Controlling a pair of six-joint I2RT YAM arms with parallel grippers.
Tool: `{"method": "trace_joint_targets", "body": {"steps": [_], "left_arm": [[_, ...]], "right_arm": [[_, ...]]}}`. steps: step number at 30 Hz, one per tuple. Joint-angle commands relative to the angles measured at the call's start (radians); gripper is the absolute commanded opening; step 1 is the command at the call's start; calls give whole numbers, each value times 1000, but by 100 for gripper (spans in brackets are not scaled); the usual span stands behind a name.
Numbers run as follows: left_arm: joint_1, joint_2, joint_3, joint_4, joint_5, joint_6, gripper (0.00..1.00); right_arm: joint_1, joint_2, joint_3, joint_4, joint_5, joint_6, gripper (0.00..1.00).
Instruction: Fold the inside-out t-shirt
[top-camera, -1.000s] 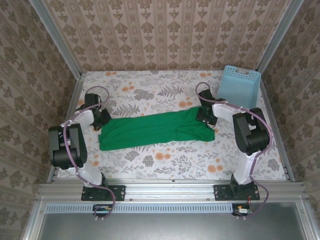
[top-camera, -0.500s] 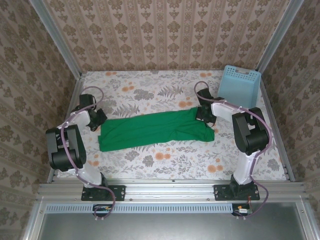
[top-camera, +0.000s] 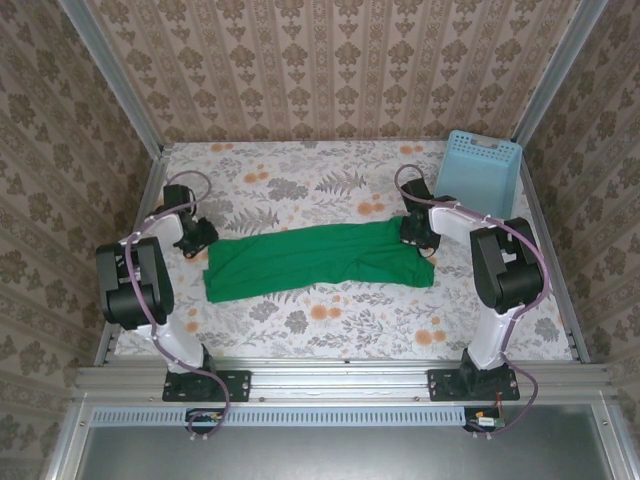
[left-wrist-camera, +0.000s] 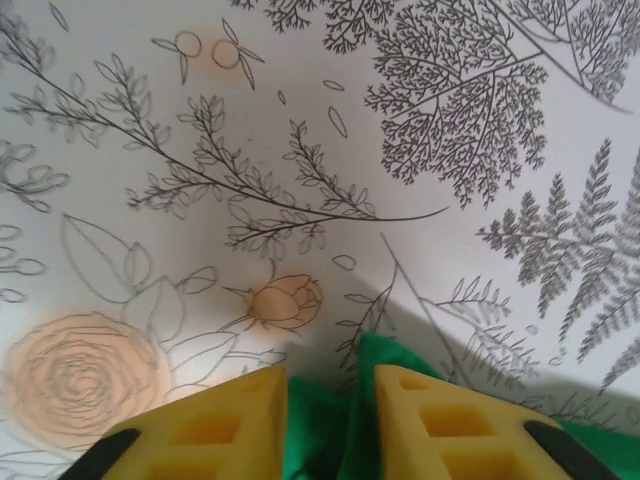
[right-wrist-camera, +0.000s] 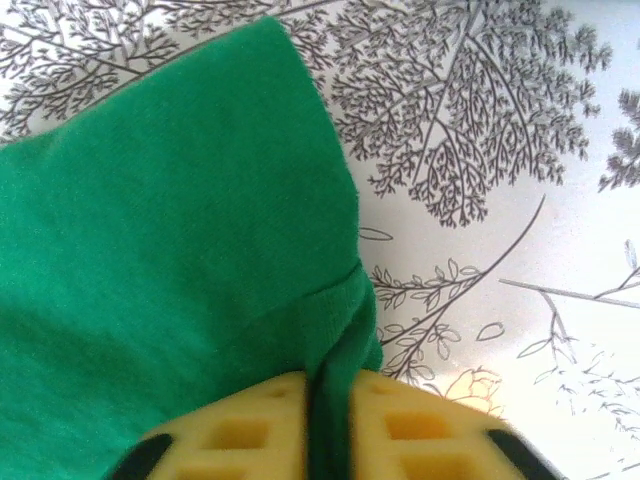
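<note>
1. Cloth printed with flowers and ferns covers the table; patterned beige wallpaper lines the walls.
2. Mid-table, the green t-shirt lies stretched between both arms.
3. At its end, the right gripper pinches a fold.
4. Whether the left gripper grips the fabric between its jaws, I cannot tell.

A light blue lattice basket stands at the far corner of the flower-printed worktop, near the right hand, beyond it and to its right. Patterned wallpapered walls rise behind.
</note>
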Motion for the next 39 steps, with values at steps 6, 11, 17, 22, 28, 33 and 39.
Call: {"method": "trace_joint_targets", "body": {"steps": [6, 11, 17, 22, 28, 33, 39], "left_arm": [[-63, -181, 27, -157, -211, 3, 55], [-158, -233, -60, -79, -117, -11, 55], [-137, -132, -115, 9, -37, -39, 54], [-58, -58, -145, 45, 18, -74, 54], [-23, -44, -177, 71, 36, -83, 55], [-21, -57, -187, 78, 42, -87, 55], [-23, -80, -206, 88, 46, -91, 56]], "right_arm": [[-29, -119, -3, -75, -3, -66, 52], [-29, -104, -34, -37, -107, -61, 64], [-6, -28, -3, -65, -100, -11, 69], [19, 34, 27, -81, -94, 14, 68], [66, 74, 59, -104, -61, 39, 63], [93, 94, 89, -120, -67, 36, 48], [121, 129, 106, -116, -63, 39, 26]]}}
